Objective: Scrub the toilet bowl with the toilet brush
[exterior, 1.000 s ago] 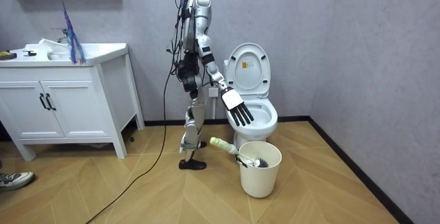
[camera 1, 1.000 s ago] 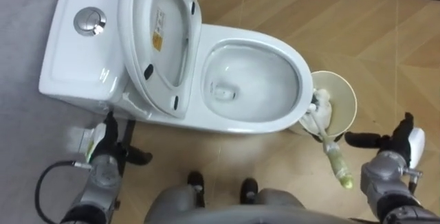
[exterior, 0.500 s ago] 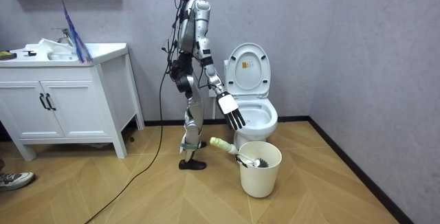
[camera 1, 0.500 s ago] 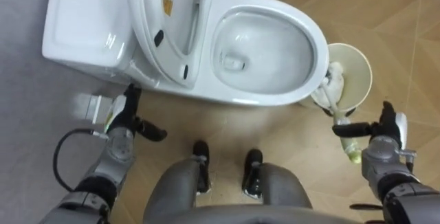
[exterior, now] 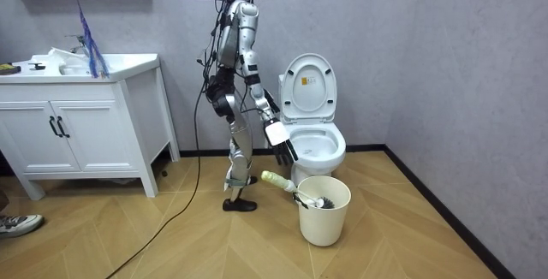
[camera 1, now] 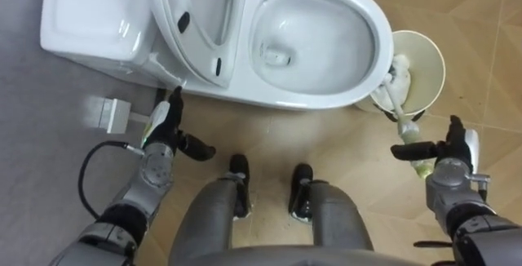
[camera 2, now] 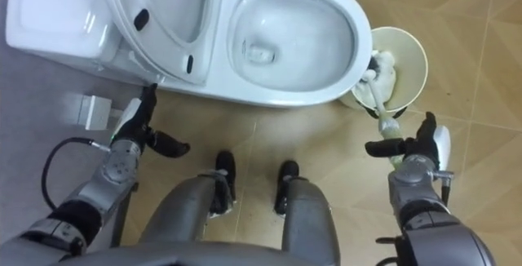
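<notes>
Behind the right robot hand point(camera 1: 449, 165), the brush point(camera 1: 405, 123) is partly hidden.

A brush point(camera 2: 378, 95) is propped in a bucket point(camera 2: 410, 52) beside the toilet point(camera 2: 285, 96), the right hand point(camera 2: 418, 155) held flat nearby.

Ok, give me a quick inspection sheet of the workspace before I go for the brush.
surface: wooden floor; the robot stands beside the toilet.
job's things: toilet, seat up; brush head-down in bucket, handle leaning out.
clutter: small white box beside the tank.
hands: left hand open, near the toilet base; right hand open, close over the brush handle, not gripping it.
cables: nothing seen beyond the robot's own.
surroundings: white vanity, grey wall.
</notes>
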Motion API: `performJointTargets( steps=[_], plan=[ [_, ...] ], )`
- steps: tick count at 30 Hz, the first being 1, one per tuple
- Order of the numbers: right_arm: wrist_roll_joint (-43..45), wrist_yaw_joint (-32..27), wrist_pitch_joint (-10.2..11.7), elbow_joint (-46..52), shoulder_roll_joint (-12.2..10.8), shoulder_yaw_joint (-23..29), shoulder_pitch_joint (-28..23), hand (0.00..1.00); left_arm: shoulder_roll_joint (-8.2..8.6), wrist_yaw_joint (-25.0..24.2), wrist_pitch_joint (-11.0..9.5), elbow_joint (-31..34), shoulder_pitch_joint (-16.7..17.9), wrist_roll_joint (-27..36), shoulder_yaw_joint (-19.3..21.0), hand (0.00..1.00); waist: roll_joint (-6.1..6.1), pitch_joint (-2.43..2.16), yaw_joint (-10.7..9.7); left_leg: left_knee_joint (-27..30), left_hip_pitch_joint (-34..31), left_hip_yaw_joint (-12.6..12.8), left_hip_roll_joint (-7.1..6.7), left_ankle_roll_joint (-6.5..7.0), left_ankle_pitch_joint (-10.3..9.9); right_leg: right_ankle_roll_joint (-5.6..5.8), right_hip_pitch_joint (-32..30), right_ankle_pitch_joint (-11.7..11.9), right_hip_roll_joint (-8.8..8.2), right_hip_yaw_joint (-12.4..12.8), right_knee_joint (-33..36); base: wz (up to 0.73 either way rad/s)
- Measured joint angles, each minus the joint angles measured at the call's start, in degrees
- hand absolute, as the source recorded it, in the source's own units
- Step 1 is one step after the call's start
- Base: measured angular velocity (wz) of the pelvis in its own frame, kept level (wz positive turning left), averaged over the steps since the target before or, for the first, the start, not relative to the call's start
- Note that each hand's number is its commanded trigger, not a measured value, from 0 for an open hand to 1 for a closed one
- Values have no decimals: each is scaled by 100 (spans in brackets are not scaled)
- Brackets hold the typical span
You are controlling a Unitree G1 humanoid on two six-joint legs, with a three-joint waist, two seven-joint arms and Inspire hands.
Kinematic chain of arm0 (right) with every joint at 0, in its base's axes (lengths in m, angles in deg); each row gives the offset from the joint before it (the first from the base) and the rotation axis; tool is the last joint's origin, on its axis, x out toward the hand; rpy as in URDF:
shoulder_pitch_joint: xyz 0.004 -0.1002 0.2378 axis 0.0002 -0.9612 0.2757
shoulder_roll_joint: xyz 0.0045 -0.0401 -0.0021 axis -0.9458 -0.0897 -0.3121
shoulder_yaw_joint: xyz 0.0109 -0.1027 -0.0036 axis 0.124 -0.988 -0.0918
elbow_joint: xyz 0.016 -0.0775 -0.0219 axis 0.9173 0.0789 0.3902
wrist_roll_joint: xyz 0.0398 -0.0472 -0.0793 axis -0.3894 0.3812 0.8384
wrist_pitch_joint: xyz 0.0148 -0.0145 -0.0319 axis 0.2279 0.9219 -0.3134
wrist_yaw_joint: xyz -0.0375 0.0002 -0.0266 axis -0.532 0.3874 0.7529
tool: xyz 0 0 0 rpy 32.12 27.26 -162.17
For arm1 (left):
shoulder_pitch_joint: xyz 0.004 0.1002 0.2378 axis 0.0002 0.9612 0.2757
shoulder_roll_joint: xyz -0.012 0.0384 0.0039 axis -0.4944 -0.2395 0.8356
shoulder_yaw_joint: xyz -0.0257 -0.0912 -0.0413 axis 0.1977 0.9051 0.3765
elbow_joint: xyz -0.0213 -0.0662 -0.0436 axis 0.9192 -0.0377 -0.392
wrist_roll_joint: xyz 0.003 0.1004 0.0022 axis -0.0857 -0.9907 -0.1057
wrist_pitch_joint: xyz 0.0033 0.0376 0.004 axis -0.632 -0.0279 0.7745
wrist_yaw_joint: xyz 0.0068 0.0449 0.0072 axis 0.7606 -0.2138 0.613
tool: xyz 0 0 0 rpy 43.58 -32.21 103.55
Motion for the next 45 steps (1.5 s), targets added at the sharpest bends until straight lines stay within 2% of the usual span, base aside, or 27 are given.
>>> performJointTargets(
  steps=[8, 12, 16, 21, 26, 28, 37, 40, 44, 45],
  plan=[
    [-257, -10, -7, -181, 66, -75, 74, 0, 11, 24, -31, 271, 1, -6, -93, 0, -7, -2, -20, 367, -215, -49, -100, 34, -32, 0, -300, -220, -160, 39, 596, 8],
    [-394, 1, -11, -247, 224, -87, 106, 0, 24, 25, -30, 537, 9, -5, -103, 0, -9, -5, 54, 679, -626, -37, -85, 53, -56, -26, -708, -245, -187, 69, 941, 1],
    [-456, 8, -27, -250, 437, -118, 214, 0, -17, 26, -30, 938, 4, 91, -123, 0, -24, -6, 71, 1195, -1173, -29, -79, 68, -149, -45, -1255, -371, -241, 120, 1469, 3],
    [-553, -11, -100, -223, 572, -261, 498, 0, -40, 59, -29, 1018, -32, 176, -231, 0, -33, -3, 82, 1624, -1658, -11, -60, 33, -232, -63, -1769, -449, -256, 202, 1910, -5],
    [-586, -72, -106, -171, 670, -523, 648, 0, -105, 107, -27, 1128, -130, 464, -396, 0, -45, 2, 73, 2317, -2266, -15, -74, 21, -424, -139, -2370, -703, -391, 205, 2665, 10],
    [-591, -72, -115, -175, 675, -612, 736, 0, -150, 207, -27, 1133, -214, 483, -441, 0, -54, 7, 87, 2711, -2577, -15, -23, 3, -554, -154, -2653, -843, -425, 200, 3020, 0],
    [-618, -53, -113, -197, 718, -688, 766, 0, -222, 283, -27, 1376, -298, 512, -443, 0, -50, 17, 92, 3824, -3343, -26, 20, -36, -995, -295, -3364, -1333, -575, 192, 4112, 2],
    [-633, 4, -103, -192, 751, -732, 807, 0, -223, 309, -27, 1388, -310, 543, -459, 0, -13, 41, 123, 4072, -3557, -48, 28, -50, -1106, -351, -3558, -1430, -569, 204, 4345, 2],
    [-682, 81, -92, -195, 805, -785, 823, 0, -224, 368, -27, 1394, -320, 544, -509, 0, 40, 67, 207, 4272, -3768, -55, 22, -62, -1201, -370, -3761, -1532, -564, 228, 4555, 4],
    [-706, 91, -75, -195, 822, -786, 830, 0, -224, 382, -27, 1394, -323, 543, -523, 0, 85, 93, 214, 4314, -3791, -60, 20, -40, -1215, -364, -3771, -1571, -560, 224, 4598, 6]
  ],
)
